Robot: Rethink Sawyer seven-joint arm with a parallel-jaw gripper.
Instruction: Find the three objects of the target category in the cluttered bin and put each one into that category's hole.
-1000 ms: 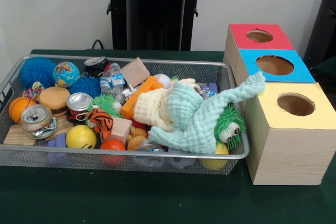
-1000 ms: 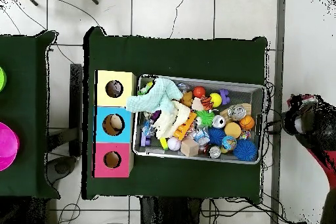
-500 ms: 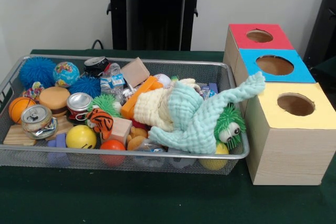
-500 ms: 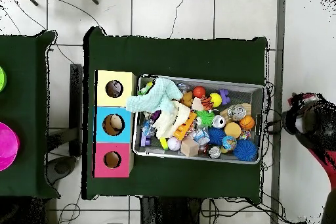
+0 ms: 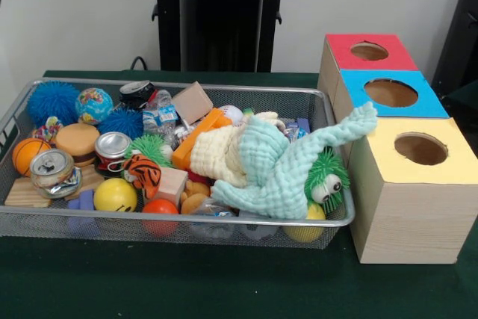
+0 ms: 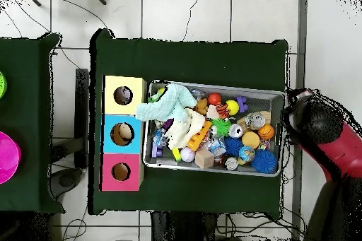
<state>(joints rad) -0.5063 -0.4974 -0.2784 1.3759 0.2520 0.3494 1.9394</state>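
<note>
The silver wire mesh bin (image 5: pixel 284 88) lies on the green table, full of clutter: crushed cans (image 5: pixel 51 168), a yellow smiley ball (image 5: pixel 114 196), a blue spiky ball (image 5: pixel 52 101), a cream cloth (image 5: pixel 216 151) and a green fuzzy toy (image 5: pixel 325 177). A teal cloth (image 5: pixel 284 173) hangs over the bin's end toward the yellow box (image 5: pixel 388 166). The blue box (image 5: pixel 433 102) and red box (image 5: pixel 343 61) stand behind it, each with a round hole. In the overhead view the red and black arm's gripper end (image 6: pixel 298 111) is just outside the bin's (image 6: pixel 254 90) right end.
A black pedestal (image 5: pixel 220 13) stands behind the bin. In the overhead view a second green table with a pink disc (image 6: pixel 7 157) is at the left. Cables lie on the tiled floor around the table.
In the overhead view the arm has swung from the right edge toward the bin's right end. Nothing in the bin has moved.
</note>
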